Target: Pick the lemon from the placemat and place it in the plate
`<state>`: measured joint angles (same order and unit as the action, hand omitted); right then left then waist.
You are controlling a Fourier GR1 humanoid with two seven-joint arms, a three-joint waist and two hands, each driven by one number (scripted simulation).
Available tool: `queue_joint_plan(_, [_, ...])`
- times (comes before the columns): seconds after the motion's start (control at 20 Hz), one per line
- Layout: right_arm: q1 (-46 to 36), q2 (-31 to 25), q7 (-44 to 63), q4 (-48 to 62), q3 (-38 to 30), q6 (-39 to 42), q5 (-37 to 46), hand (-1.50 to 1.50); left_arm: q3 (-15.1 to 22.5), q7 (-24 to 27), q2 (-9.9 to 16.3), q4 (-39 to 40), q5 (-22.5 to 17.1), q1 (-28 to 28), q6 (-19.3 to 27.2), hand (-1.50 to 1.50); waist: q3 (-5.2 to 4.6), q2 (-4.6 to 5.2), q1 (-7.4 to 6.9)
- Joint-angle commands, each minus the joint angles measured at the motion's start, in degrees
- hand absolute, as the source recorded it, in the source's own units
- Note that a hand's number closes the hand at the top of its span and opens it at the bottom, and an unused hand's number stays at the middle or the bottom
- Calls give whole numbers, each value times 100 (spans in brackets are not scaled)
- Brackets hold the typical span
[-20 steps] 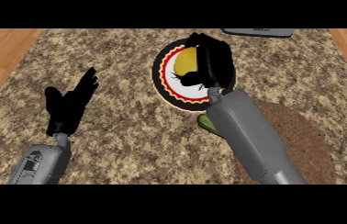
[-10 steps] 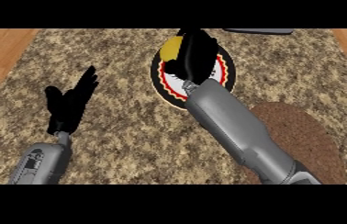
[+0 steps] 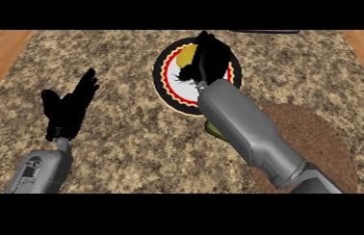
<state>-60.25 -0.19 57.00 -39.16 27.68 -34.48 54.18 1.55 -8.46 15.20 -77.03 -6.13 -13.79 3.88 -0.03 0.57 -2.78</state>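
Over plate [image 3: 169,87] with lemon, right hand [image 3: 206,60]

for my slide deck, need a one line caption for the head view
Right hand is by the yellow lemon on the round black-rimmed plate; left hand rests open.

Single head view, taken from above at the robot's head and aimed steeply down onto the counter [image 3: 107,51]. The camera faces away from the robot's body, so the counter's far edge lies toward the top and the near edge toward the bottom. Both forearms enter from the lower edge: the left hand [image 3: 68,111] at the view's left, the right hand [image 3: 206,60] toward the counter's far edge, unmirrored. The framing is close, showing only forearms, hands and the counter's top. No second view overlaps it.
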Motion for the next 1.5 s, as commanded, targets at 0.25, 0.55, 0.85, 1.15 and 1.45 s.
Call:
queue_joint_plan(0.25, [453,18,-1833,596,-519,-262,-1704,-150,90,-100,-257,-90,208,11,275,0,8,18,53])
queue_joint_plan(0.55, [78,18,-2536,411,-515,-1060,-1529,-150,58,27,-176,-356,171,362,95,0,7,-20,104])
queue_joint_plan(0.85, [260,18,-3224,-1026,-334,-1567,-2460,-150,-83,-97,-54,-341,63,372,-28,0,8,-51,103])
queue_joint_plan(1.15, [709,18,-3270,-1872,-787,-1423,-3904,-150,-132,106,-54,-116,156,334,-34,0,11,-42,166])
queue_joint_plan(1.45, [1537,18,-4359,-2271,-905,-1006,-4636,-150,-268,23,-74,-76,101,254,-147,0,5,-42,229])
